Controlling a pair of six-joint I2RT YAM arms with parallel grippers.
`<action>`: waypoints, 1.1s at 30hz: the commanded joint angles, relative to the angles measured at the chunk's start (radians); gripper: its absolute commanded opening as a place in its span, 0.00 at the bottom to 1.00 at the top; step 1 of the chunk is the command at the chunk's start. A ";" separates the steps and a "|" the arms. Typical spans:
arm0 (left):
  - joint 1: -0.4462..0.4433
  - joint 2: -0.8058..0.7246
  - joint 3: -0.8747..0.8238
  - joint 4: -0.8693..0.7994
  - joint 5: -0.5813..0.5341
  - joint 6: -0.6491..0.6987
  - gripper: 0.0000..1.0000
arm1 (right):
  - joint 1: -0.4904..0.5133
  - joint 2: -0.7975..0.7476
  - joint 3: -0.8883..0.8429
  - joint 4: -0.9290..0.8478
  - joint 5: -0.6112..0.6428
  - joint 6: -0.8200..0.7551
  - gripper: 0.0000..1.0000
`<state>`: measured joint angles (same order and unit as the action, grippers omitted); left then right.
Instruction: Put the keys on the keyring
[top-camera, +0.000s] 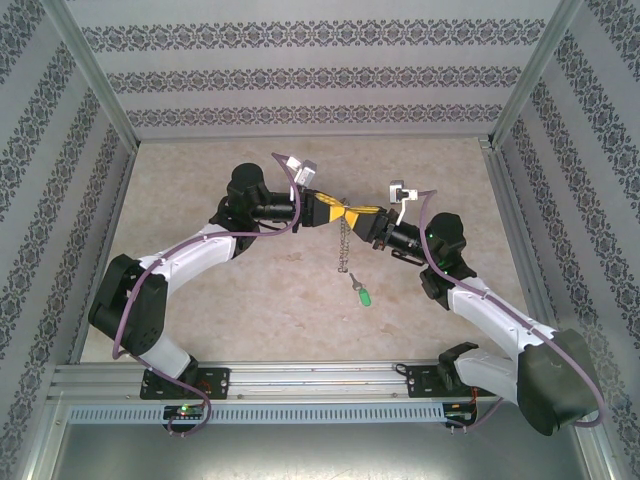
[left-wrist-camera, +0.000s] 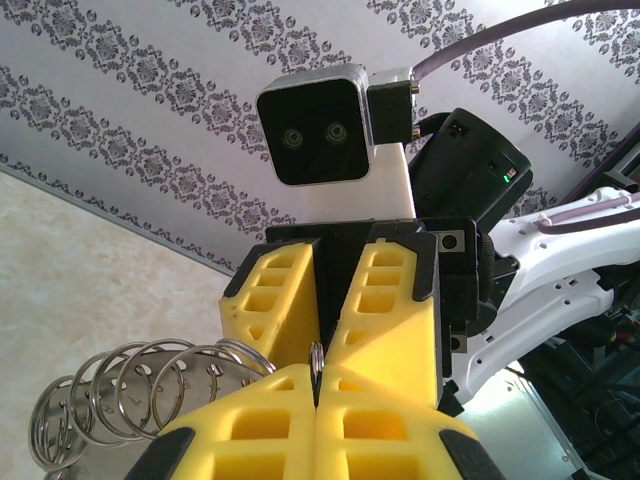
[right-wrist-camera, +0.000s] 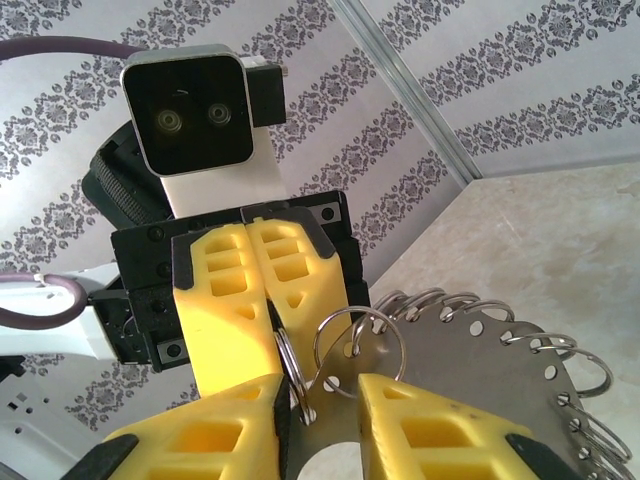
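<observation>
The keyring (top-camera: 345, 245), a grey metal plate whose holed rim carries many wire loops, hangs edge-on between both grippers above the table's middle. My left gripper (top-camera: 333, 211) is shut on one small split ring (left-wrist-camera: 316, 358) at the plate's rim, and the other loops (left-wrist-camera: 130, 385) fan out to its left. My right gripper (right-wrist-camera: 325, 405) faces it tip to tip, its jaws a little apart with the plate (right-wrist-camera: 480, 370) not yet gripped between them. The split ring (right-wrist-camera: 287, 360) passes through a rim hole beside my right gripper's left finger. The green-headed key (top-camera: 365, 296) lies on the table below.
A beige tabletop (top-camera: 250, 290) is walled by patterned panels and aluminium posts (top-camera: 95, 70). A metal rail (top-camera: 300, 375) carrying both arm bases runs along the near edge. The purple cables (top-camera: 285, 170) arch over the wrists.
</observation>
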<state>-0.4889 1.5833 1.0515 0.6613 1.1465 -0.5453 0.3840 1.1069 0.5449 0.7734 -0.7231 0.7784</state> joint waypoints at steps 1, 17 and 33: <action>0.012 0.003 0.028 0.027 0.029 0.006 0.00 | 0.002 -0.015 0.038 0.026 -0.002 -0.019 0.25; 0.025 -0.036 0.003 0.085 -0.072 -0.072 0.28 | -0.002 -0.005 0.035 0.070 0.030 -0.039 0.00; 0.053 -0.085 -0.102 0.334 -0.223 -0.337 0.32 | 0.000 -0.011 0.023 0.263 0.131 0.006 0.00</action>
<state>-0.4366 1.4971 0.9577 0.8742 0.9333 -0.8131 0.3820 1.1004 0.5491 0.9337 -0.6258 0.7750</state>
